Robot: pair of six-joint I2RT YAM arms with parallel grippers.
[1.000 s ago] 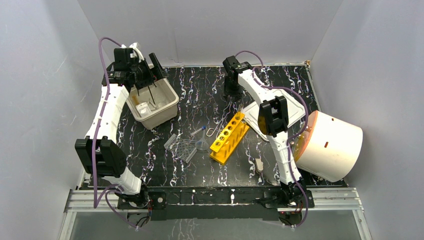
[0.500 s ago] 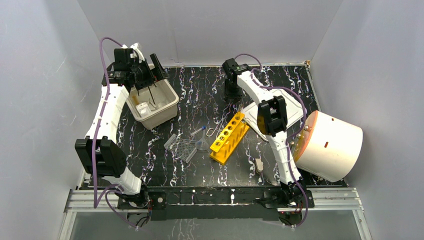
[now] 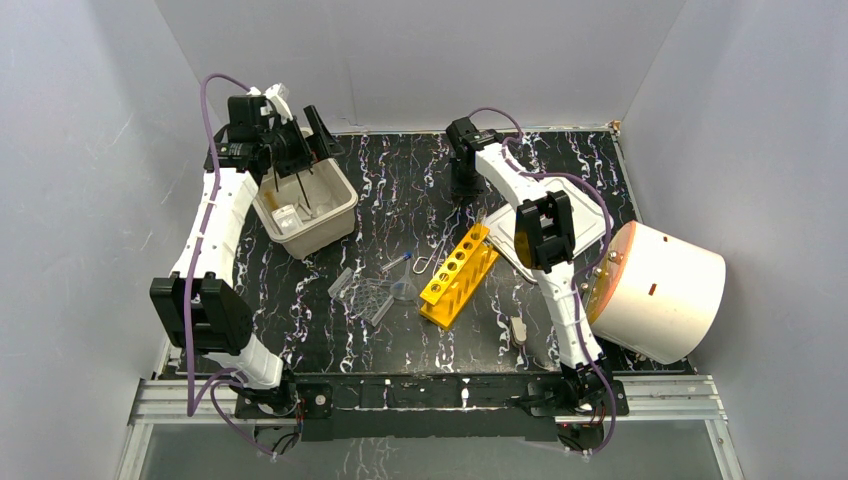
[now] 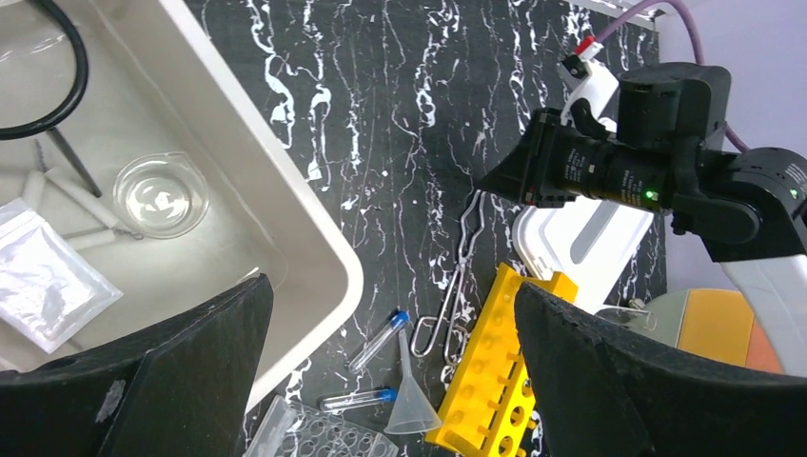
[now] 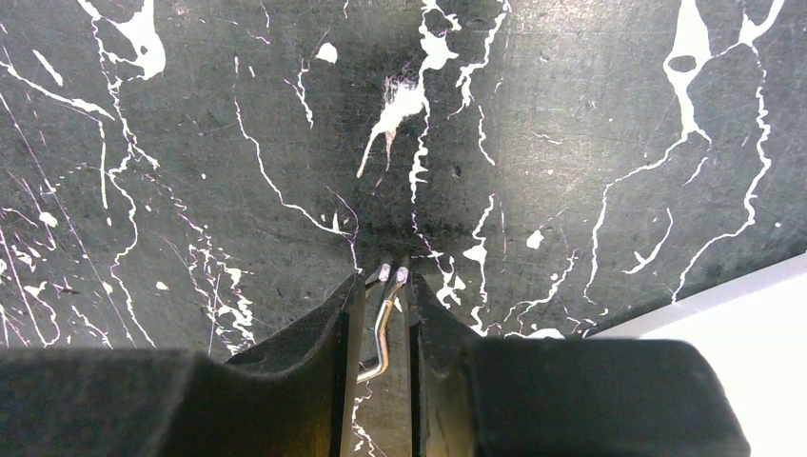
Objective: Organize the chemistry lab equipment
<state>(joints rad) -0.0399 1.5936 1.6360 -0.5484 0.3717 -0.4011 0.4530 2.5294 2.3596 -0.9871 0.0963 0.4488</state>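
Metal tool (image 5: 384, 319): lies on table (image 5: 190, 143), far end between my right jaws.
Right gripper (image 5: 385, 286): jaws narrow around tool; I cannot tell if they pinch it.
Left gripper (image 4: 390, 295): released, jaws wide, above bin (image 4: 314, 238) rim.
Rack (image 4: 485, 381): just beside tool's other end.

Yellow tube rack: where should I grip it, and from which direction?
Probably from straight above, with the jaws across its narrow width around mid-length. The yellow tube rack lies flat and diagonal with its holes facing up, and its long sides are straight and parallel, so they suit a pinch. Mind its left flank: the metal tongs and the funnel lie close beside it.
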